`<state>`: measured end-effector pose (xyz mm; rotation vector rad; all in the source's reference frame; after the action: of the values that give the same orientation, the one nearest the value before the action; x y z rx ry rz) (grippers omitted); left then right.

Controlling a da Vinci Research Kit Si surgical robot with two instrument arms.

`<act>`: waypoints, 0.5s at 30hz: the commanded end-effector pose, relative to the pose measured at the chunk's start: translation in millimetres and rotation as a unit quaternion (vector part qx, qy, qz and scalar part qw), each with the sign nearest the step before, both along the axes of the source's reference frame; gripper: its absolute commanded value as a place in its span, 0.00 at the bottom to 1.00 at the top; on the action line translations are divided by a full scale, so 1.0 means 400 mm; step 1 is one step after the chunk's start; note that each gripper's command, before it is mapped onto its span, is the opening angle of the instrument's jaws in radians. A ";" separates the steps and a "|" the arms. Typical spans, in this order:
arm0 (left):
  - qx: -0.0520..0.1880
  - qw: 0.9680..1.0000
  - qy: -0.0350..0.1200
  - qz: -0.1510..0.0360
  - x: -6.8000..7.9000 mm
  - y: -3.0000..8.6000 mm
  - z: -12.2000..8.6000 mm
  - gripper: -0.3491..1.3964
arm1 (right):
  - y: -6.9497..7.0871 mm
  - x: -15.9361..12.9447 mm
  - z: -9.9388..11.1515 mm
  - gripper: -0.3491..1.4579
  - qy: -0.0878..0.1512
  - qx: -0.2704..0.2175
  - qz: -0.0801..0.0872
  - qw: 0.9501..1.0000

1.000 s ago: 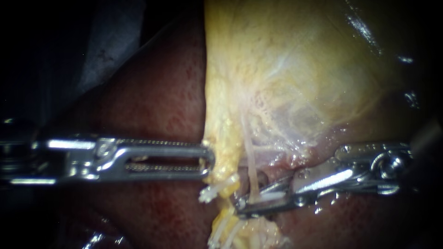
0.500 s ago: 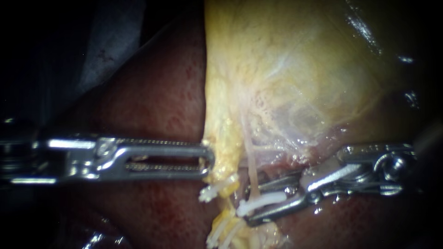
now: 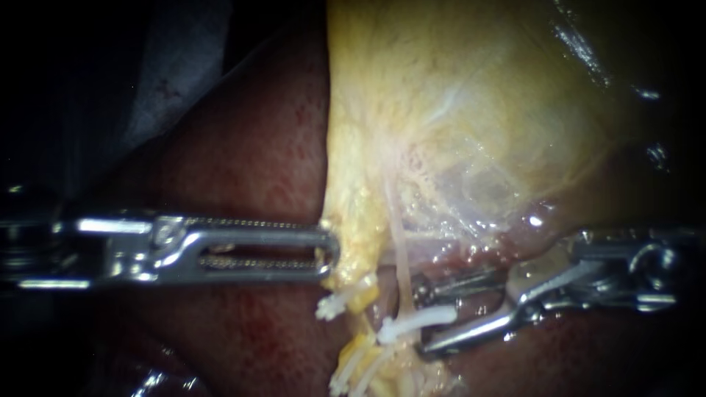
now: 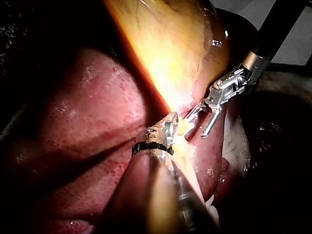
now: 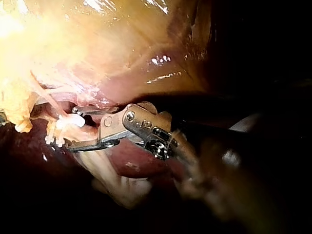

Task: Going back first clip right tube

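White clip (image 3: 404, 328): seated across the right tube (image 3: 401, 265) and let go. Only its free end lies in the gap between the right instrument's jaws, and it seems to touch neither jaw.
Change: over the last second the right instrument (image 3: 421, 322) has released the clip, spread its jaws and slid back along its own shaft line. The clip has stayed on the tube.
Meaning for the task: the clip appears to be placed. The retreat looks begun but not finished, since the jaw tips sit above and below the clip's end.
Right jaws: moderately open and holding nothing, one jaw above the clip and one beneath it. The right wrist view agrees.
Left instrument (image 3: 329, 254): has not moved. Its jaws are closed on the yellow edge of the gallbladder (image 3: 456, 110) and keep it stretched, with the right tube just ahead of their tips.
Second clip (image 3: 331, 307): white, just below the left jaw tips, on a neighbouring strand.
Liver (image 3: 250, 169): dark red, behind both instruments.
Caution: a straight pull back should keep the lower right jaw from snagging the clip.
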<state>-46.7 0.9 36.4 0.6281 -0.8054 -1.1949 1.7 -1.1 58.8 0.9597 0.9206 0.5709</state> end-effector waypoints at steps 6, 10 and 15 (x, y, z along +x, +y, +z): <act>-0.001 1.000 0.000 0.000 0.0004 0.0006 0.0014 0.00 | 0.0048 -0.0061 -0.0075 0.46 -0.003 0.005 0.013 1.000; -0.001 1.000 0.000 0.000 0.0004 0.0008 0.0019 0.00 | 0.0094 -0.0100 -0.0115 0.46 -0.008 0.009 0.027 1.000; -0.002 1.000 0.000 -0.001 0.0001 0.0008 0.0021 0.00 | 0.0160 -0.0149 -0.0157 0.46 -0.007 -0.008 0.040 0.999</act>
<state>-46.6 1.2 37.3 0.6255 -0.8076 -1.1939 -4.5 5.7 52.3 0.8988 0.9579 0.6335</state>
